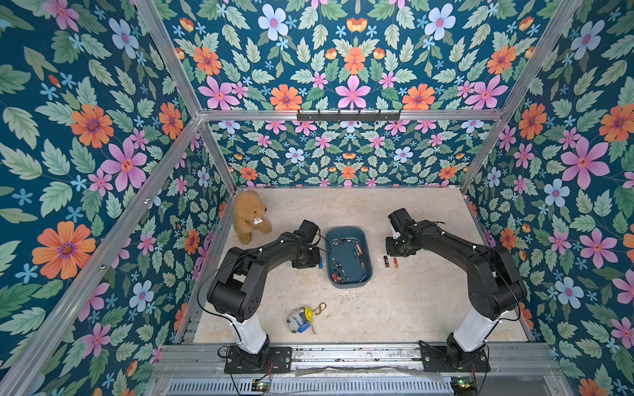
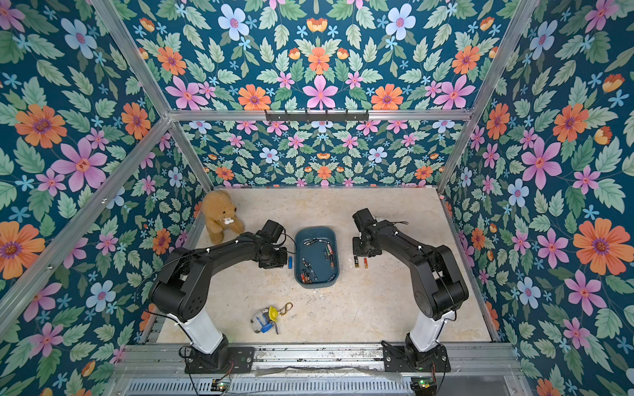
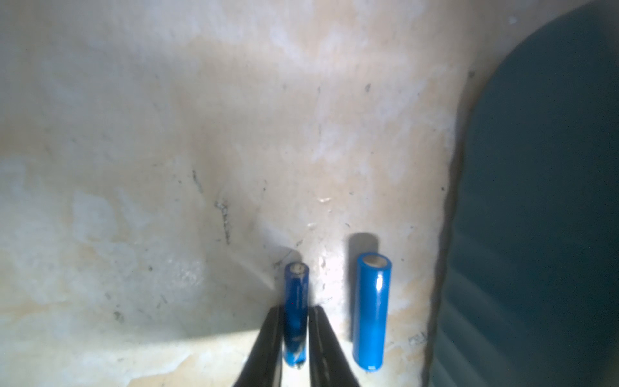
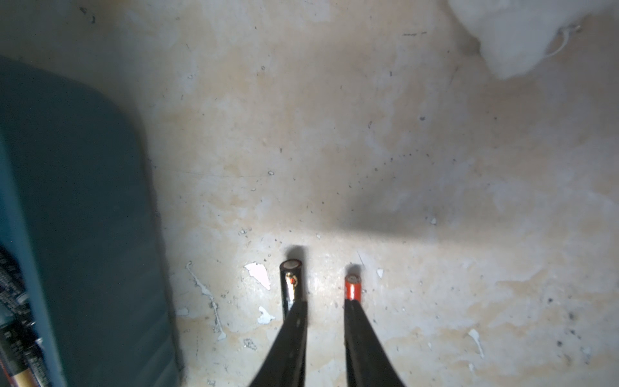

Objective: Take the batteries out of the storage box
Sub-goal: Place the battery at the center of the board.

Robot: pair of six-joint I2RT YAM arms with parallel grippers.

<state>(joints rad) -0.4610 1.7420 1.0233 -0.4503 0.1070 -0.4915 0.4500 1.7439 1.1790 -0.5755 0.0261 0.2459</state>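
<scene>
The teal storage box [image 1: 346, 230] [image 2: 315, 230] sits mid-table between both arms and holds several batteries [image 1: 358, 252], mostly black and copper. On its left side, my left gripper [image 3: 296, 310] is shut on a thin blue battery [image 3: 296, 291] that lies low on the table. A thicker blue battery [image 3: 370, 311] [image 1: 320, 263] lies beside it, next to the box wall [image 3: 536, 201]. On the box's right side, my right gripper [image 4: 325, 303] is open with bare table between its fingers. A black battery [image 4: 290, 284] [image 1: 386, 261] lies under one fingertip and an orange battery [image 4: 352, 287] [image 1: 395, 262] under the other.
A brown teddy bear [image 1: 248, 216] sits at the back left corner. A small toy with a yellow cap and key clip [image 1: 303, 319] lies near the front. A white soft lump [image 4: 522, 37] lies beyond the right gripper. Flowered walls close in the table.
</scene>
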